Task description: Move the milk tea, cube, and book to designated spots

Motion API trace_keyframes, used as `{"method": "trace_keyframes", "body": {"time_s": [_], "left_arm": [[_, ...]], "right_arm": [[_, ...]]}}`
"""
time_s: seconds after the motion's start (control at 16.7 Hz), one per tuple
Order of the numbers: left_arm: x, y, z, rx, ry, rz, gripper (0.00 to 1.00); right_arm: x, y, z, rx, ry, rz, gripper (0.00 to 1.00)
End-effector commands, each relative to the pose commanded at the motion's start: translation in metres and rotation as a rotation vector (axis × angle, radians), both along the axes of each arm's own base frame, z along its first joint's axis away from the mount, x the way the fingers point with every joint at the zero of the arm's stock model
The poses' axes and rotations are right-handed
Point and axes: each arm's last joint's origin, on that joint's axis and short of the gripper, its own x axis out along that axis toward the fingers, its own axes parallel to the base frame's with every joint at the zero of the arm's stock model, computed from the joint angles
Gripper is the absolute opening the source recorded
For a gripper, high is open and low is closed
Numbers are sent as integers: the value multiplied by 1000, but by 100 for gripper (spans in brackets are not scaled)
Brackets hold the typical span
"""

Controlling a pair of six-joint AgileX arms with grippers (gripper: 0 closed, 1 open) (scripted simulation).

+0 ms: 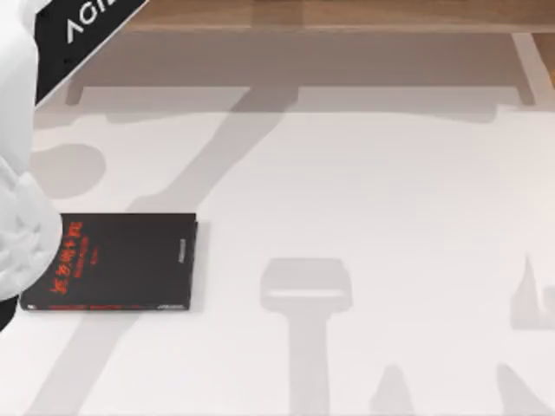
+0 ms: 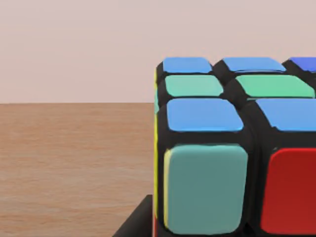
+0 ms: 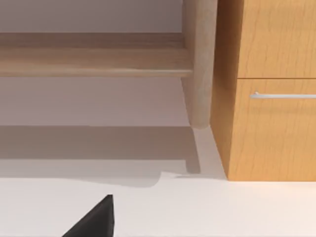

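Note:
The cube [image 2: 232,148], with blue, green, teal, red and yellow stickers on black, looms very close in the left wrist view, over a brown wooden surface [image 2: 74,168]. A black part of my left gripper [image 2: 136,222] touches its lower edge. My left arm [image 1: 22,217] is a white bulk at the table's left edge, reaching toward the back left. A black tip of my right gripper [image 3: 94,219] hangs over the white tabletop. The milk tea is out of view.
A black book with red lettering [image 1: 113,262] lies flat at the table's left. A wooden shelf [image 1: 329,17] runs along the back. The right wrist view faces a shelf leg [image 3: 200,64] and a wooden drawer cabinet [image 3: 271,89] with a metal handle.

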Motion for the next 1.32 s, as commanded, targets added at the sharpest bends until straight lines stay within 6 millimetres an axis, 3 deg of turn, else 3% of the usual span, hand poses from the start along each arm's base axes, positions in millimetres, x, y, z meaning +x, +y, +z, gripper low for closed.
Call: {"method": "trace_keyframes", "body": {"time_s": [0.42,1.02,1.32], "left_arm": [[0,0,0,0,0,0,98],[-1,-1,0,0,0,-2,100],[-17,-1,1,2,0,-4,100]], "right_arm": [[0,0,0,0,0,0,100],[0,0,0,0,0,0,100],[0,0,0,0,0,0,100]]}}
